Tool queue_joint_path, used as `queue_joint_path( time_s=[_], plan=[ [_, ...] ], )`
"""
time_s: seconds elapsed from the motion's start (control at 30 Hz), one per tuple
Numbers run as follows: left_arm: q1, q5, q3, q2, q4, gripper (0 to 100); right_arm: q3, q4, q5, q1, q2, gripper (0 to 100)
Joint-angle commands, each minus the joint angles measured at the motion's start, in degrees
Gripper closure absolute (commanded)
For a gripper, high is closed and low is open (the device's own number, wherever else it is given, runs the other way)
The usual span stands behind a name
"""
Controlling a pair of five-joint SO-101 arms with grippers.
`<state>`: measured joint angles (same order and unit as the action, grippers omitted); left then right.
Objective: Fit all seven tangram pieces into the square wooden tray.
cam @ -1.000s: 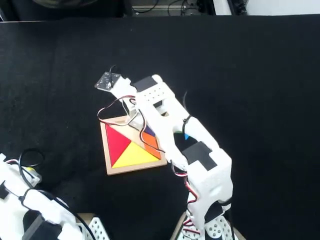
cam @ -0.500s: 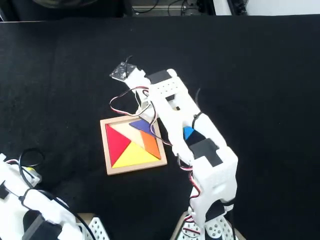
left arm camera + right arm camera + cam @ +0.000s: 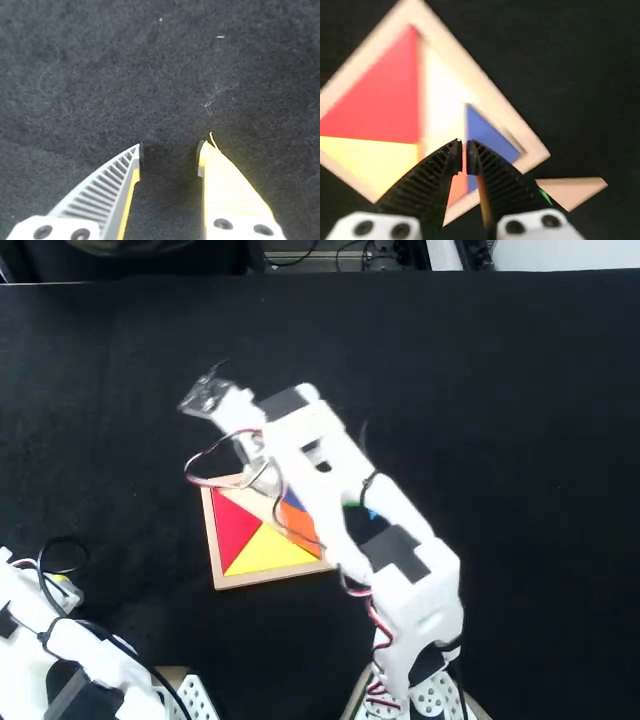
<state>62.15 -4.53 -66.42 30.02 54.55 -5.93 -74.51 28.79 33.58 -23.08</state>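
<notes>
Right wrist view: right gripper [image 3: 463,146] is being held, fingers together, over the tray [image 3: 480,89]; left wrist view: left gripper [image 3: 170,152], fingers apart, over the table [image 3: 150,60].

Even, soft light throughout, casting only faint shadows

One square wooden tray [image 3: 213,540] is counted. Four coloured pieces are seen inside it: one red triangle [image 3: 232,525], one yellow triangle [image 3: 265,550], one orange piece [image 3: 300,525] and one blue piece [image 3: 487,135]. One pale triangle [image 3: 572,191] is counted just outside the tray. Two arms are counted: one left arm [image 3: 60,660] and one right arm [image 3: 385,550].
</notes>
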Motion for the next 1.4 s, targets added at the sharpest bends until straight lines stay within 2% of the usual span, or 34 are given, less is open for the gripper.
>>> queue_joint_path(
  time_s=[0.0,0.33,1.03,1.37],
  plan=[
    [-0.7,-0.2,0.4,1.1,-0.5,80,-1.5,0.0,-0.8,2.0,1.5,98.8],
    [-0.5,-0.2,0.4,1.1,-0.5,80,3.8,5.7,-0.8,4.0,-1.6,98.8],
    [-0.6,-0.3,0.4,1.1,-0.5,80,3.4,9.8,-0.3,-5.2,-4.3,98.8],
    [-0.6,-0.3,0.4,1.1,-0.5,80,2.9,3.6,-0.3,0.2,-2.1,98.8]
  ],
)
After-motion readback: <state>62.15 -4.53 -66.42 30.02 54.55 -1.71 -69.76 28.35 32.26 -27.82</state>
